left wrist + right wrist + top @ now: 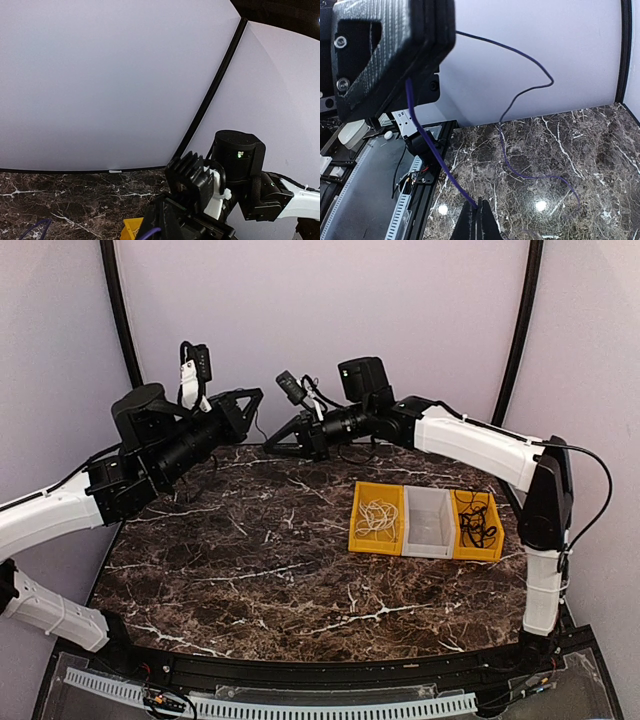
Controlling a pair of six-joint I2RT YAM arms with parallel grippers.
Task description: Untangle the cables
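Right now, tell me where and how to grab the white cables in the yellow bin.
Pinch the loops at the middle of the white cables, coming straight down from above: the yellow bin walls them in on every side, and the pile lies loose on its floor. The right gripper is shut on the purple cable, so it probably must let go first.

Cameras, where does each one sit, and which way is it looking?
Top external: high behind the arms, looking down on the table; both arms show, left gripper and right gripper raised near the far wall.
Left wrist: on the left arm, facing the far wall and the right arm; its own fingers are not clearly seen.
Right wrist: on the right arm, facing leftward over the table; its own fingers pinch a purple cable, the left gripper close above.
Shared: both wrist views show the purple cable.
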